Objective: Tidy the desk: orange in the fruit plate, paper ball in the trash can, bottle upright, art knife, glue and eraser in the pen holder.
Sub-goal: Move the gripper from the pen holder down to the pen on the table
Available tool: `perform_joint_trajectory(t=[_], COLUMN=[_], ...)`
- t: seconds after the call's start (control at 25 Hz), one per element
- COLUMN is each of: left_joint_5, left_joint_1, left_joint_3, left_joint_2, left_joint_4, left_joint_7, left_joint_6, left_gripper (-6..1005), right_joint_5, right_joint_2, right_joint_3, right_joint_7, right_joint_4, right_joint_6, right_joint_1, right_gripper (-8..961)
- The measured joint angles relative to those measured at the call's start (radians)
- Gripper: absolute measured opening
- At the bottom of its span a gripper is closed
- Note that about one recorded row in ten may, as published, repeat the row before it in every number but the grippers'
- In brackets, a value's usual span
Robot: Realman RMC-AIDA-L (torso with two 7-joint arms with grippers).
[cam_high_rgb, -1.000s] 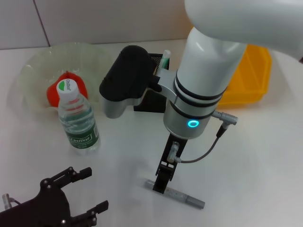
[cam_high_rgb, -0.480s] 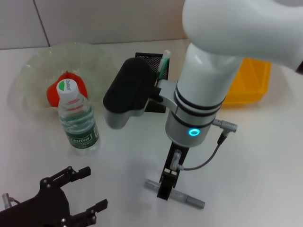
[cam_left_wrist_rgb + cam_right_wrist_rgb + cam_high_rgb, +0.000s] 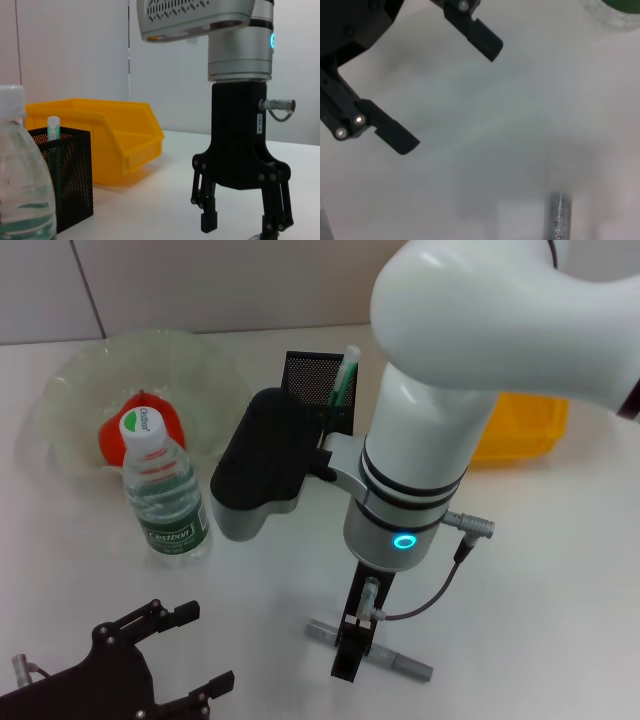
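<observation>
Two claws work the white table (image 3: 560, 570): nearest, the left claw (image 3: 195, 645) hovers low with its black fingers spread wide, and just beyond it the right claw (image 3: 242, 227) points straight down, jaws parted over the grey art knife (image 3: 395, 660) lying flat. Farther back the bottle (image 3: 165, 490) stands upright beside the fruit plate (image 3: 70, 390) holding the orange (image 3: 120, 430), while the pen holder (image 3: 315, 380) and yellow trash can (image 3: 520, 430) sit behind
</observation>
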Motion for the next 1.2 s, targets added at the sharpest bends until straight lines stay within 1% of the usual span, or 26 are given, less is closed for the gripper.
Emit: perform_joint_trajectory(t=[0.64, 0.88, 1.2], left_joint_5=[0.000, 0.000, 0.000], left_joint_1=[-0.008, -0.010, -0.010], left_joint_3=[0.003, 0.005, 0.008], left_joint_2=[-0.002, -0.002, -0.004], left_joint_4=[0.000, 0.000, 0.000], left_joint_7=[-0.001, -0.001, -0.001], left_joint_6=[0.002, 0.003, 0.003], left_gripper=[800, 800, 800], right_joint_5=[-0.002, -0.001, -0.001], right_joint_2=[0.000, 0.000, 0.000], right_joint_3=[-0.024, -0.035, -0.042], right_joint_7=[0.013, 0.014, 0.014], right_joint_4=[0.029, 0.034, 0.043], right_joint_6=[0.036, 0.041, 0.042], right_joint_1=[0.002, 0.001, 0.001], right_gripper=[630, 470, 467])
